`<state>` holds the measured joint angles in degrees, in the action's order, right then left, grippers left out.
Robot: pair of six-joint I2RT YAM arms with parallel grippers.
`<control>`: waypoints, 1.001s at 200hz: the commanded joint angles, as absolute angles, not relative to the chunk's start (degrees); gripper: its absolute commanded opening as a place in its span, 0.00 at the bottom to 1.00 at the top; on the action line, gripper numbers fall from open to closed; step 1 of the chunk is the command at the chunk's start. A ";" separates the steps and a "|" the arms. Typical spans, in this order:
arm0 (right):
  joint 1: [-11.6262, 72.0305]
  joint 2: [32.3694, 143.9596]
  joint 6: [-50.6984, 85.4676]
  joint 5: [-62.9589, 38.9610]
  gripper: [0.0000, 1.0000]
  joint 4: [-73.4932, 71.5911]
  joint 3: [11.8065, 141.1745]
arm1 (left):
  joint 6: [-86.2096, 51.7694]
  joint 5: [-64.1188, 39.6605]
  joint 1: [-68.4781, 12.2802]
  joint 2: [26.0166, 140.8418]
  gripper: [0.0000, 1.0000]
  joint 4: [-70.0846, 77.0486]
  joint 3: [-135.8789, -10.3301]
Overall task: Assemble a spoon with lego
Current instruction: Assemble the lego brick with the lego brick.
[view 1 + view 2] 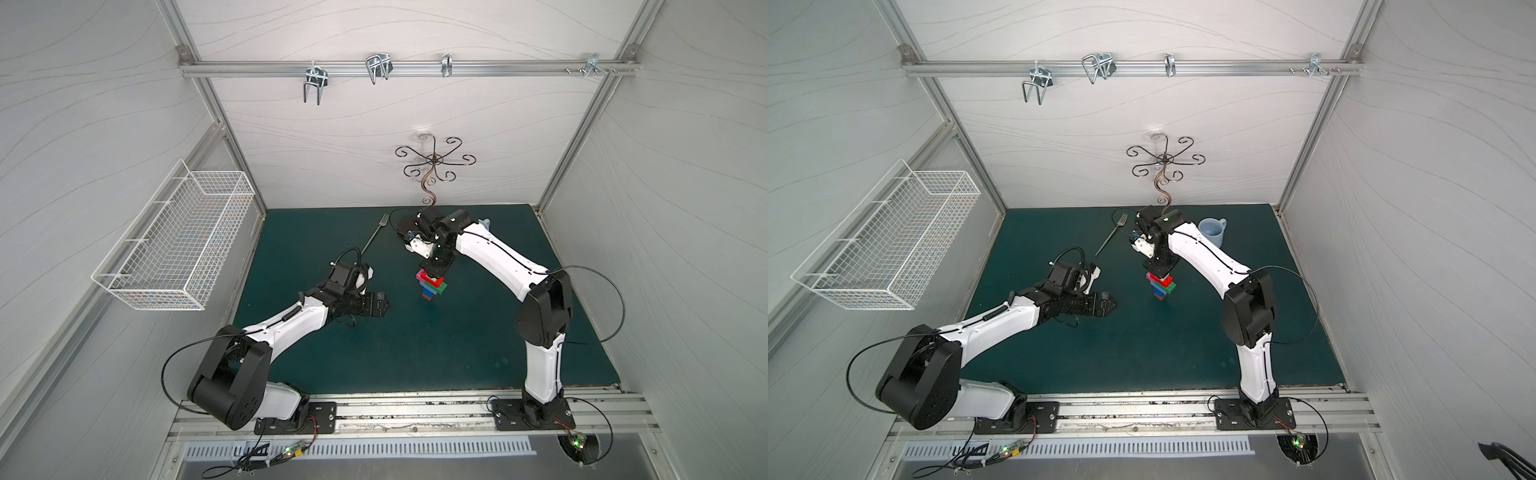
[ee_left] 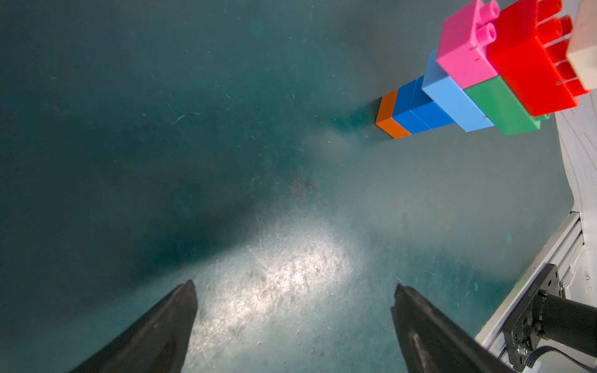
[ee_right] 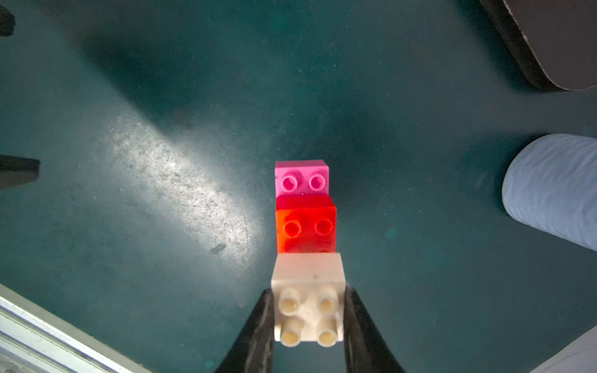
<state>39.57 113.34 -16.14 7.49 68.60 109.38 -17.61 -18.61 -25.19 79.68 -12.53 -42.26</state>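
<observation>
The spoon [image 1: 432,286] [image 1: 1162,286] stands upright on the green mat, mid-table in both top views. In the left wrist view the spoon [image 2: 452,97] shows an orange foot, two blue bricks, then light blue, green, pink and red. My right gripper [image 1: 432,272] [image 3: 309,292] comes down from above and is shut on a cream brick [image 3: 308,284] that sits at the red brick's [image 3: 305,226] studs. How deep it is seated does not show. My left gripper [image 1: 384,307] [image 2: 294,284] is open with nothing between its fingers, left of the spoon and apart from it.
A silver fork [image 1: 374,237] lies behind the left arm. A light blue mug [image 1: 1212,230] [image 3: 549,187] stands behind the right arm, next to the dark base [image 3: 549,42] of a curled iron hook stand [image 1: 432,166]. A white wire basket [image 1: 174,237] hangs on the left wall.
</observation>
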 commanded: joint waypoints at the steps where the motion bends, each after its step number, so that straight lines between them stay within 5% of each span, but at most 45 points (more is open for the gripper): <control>1: 39.02 114.43 -16.57 6.42 0.17 68.69 110.66 | -16.44 -17.75 -25.39 80.15 1.00 -11.07 -44.74; 200: 38.09 114.08 -16.14 3.24 0.17 69.14 108.17 | -16.81 -17.58 -25.40 80.42 1.00 -11.40 -44.74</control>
<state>38.63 113.73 -16.12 3.95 68.23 109.47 -17.54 -18.00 -25.19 79.99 -12.58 -42.30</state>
